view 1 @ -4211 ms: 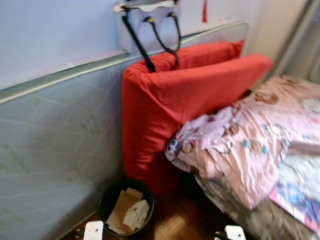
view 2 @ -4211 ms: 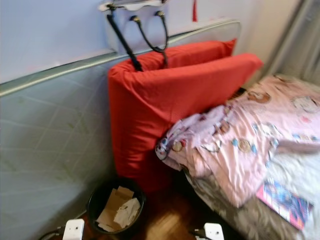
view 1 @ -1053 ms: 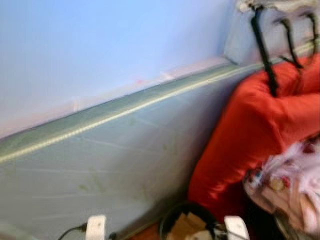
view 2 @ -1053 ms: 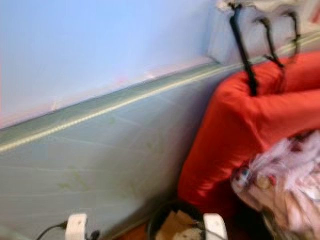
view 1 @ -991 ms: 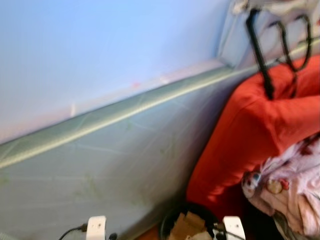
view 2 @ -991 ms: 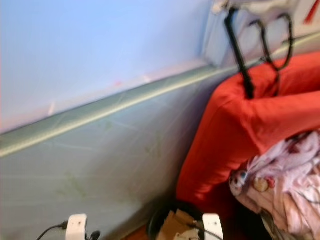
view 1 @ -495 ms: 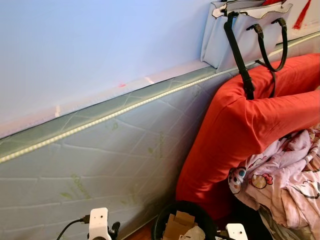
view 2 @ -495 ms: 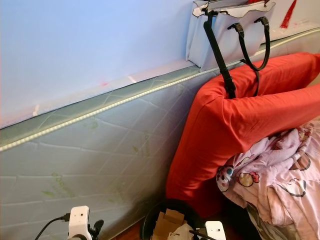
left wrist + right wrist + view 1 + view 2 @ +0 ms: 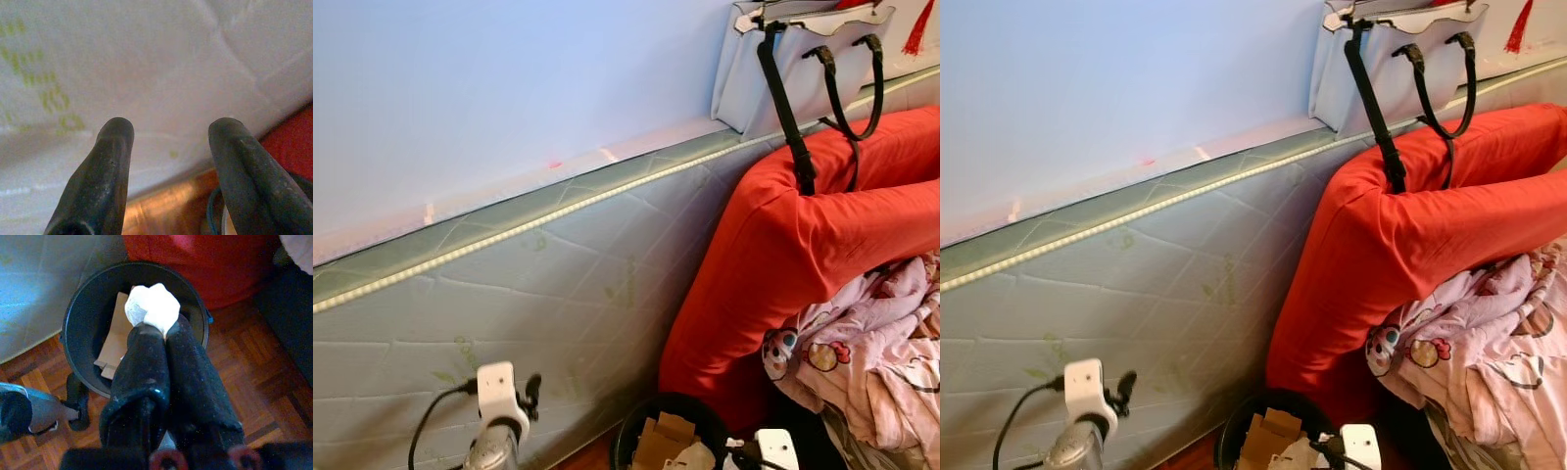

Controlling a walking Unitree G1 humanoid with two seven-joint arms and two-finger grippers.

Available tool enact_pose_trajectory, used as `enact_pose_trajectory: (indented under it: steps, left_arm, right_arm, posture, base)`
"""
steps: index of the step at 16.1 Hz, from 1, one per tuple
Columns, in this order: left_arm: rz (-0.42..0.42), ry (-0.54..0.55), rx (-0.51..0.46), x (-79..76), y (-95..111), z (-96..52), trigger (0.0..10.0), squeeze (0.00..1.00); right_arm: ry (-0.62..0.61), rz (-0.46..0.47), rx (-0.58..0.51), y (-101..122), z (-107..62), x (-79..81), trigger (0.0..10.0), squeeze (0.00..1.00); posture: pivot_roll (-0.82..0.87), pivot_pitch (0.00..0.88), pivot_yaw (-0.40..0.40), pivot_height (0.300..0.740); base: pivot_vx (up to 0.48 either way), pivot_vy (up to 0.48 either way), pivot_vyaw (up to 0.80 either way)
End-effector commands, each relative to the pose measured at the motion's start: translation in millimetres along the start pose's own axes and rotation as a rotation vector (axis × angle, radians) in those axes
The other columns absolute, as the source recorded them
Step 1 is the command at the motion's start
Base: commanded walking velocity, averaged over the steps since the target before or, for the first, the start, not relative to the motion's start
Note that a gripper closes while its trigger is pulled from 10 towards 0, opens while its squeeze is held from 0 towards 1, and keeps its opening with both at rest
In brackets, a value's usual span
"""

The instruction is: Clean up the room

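The left gripper [image 9: 168, 161] hangs with its fingers spread wide, holding nothing, facing the quilted mattress [image 9: 558, 284] stood against the wall. The right gripper [image 9: 164, 340] is pinched tight on a crumpled white paper wad [image 9: 152, 306], poised directly above the black waste bin [image 9: 78, 333], which already holds cardboard scraps [image 9: 115, 340]. That wad looks feather-light, soft and crushable, so a nip at its bunched end should suffice. Beyond the bin leans a red cushion [image 9: 803, 255].
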State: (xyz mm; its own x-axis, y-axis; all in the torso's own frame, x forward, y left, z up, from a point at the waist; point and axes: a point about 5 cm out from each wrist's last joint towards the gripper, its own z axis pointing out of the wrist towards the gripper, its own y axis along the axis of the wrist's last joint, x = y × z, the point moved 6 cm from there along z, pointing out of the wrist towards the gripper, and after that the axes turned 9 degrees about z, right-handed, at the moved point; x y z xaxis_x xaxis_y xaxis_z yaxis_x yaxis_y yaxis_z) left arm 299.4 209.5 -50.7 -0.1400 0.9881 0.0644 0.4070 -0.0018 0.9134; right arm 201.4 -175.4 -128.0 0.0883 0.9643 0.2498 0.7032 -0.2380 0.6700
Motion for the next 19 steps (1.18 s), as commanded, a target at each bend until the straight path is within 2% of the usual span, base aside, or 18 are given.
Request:
enact_pose_trajectory:
  steps: [1, 3, 4, 7, 8, 11, 15, 16, 17, 19]
  left_arm:
    - [-0.012, 0.008, -0.056, 0.1, 11.3, 1.0, 10.0, 0.00]
    - [0.023, -0.027, -0.142, -7.9, 28.3, 0.5, 10.0, 0.00]
    - [0.046, -0.038, -0.160, -10.1, 30.8, -0.9, 10.0, 0.00]
    - [0.038, -0.027, -0.188, -6.9, 29.4, -9.1, 10.0, 0.00]
    - [0.048, -0.025, -0.215, -5.7, 27.7, -19.3, 10.0, 0.00]
    - [0.059, -0.016, -0.238, -2.1, 23.3, -37.1, 10.0, 0.00]
    - [0.053, -0.004, -0.235, -0.8, 25.9, -43.7, 10.0, 0.00]
    - [0.053, -0.002, -0.235, -0.4, 26.6, -44.3, 10.0, 0.00]
    - [0.054, -0.001, -0.234, -0.3, 27.2, -45.0, 10.0, 0.00]
    - [0.055, 0.006, -0.232, 1.5, 29.2, -45.5, 10.0, 0.00]
  right_arm:
    - [-0.005, 0.029, -0.030, 1.6, -1.7, -1.5, 10.0, 0.00]
    - [-0.001, 0.060, -0.076, 5.9, -3.8, -2.3, 10.0, 0.00]
    - [0.001, 0.068, -0.088, 6.7, -4.4, -2.4, 10.0, 0.00]
    - [0.007, 0.093, -0.105, 6.5, -6.5, -3.3, 10.0, 0.00]
    - [0.006, 0.104, -0.109, 5.5, -7.6, -4.5, 10.0, 0.00]
    - [0.007, 0.104, -0.099, 1.9, -9.5, -6.5, 10.0, 0.00]
    - [0.006, 0.055, -0.131, 8.1, -10.6, -8.0, 10.0, 0.00]
    - [-0.004, -0.005, -0.162, 14.0, -11.5, -8.9, 10.0, 0.00]
    - [-0.001, -0.022, -0.178, 16.7, -12.0, -8.3, 10.0, 0.00]
    - [-0.006, -0.029, -0.192, 19.3, -12.1, -8.5, 10.0, 0.00]
  posture:
    - [0.02, 0.000, -0.003, 0.740]
    - [0.02, 0.000, -0.006, 0.740]
    - [0.02, 0.000, -0.006, 0.740]
    - [0.02, 0.000, -0.013, 0.740]
    - [0.03, 0.000, -0.018, 0.740]
    - [0.03, 0.000, -0.027, 0.740]
    - [0.03, 0.000, -0.038, 0.740]
    - [0.03, 0.000, -0.040, 0.740]
    - [0.03, 0.000, -0.040, 0.740]
    - [0.03, 0.000, -0.040, 0.740]
  base:
    - [0.000, 0.000, 0.00]
    - [0.000, 0.000, 0.00]
    - [0.000, 0.000, 0.00]
    - [0.000, 0.000, 0.00]
    - [0.000, 0.000, 0.00]
    - [0.000, 0.000, 0.00]
    - [0.000, 0.000, 0.00]
    - [0.000, 0.000, 0.00]
    - [0.000, 0.000, 0.00]
    - [0.000, 0.000, 0.00]
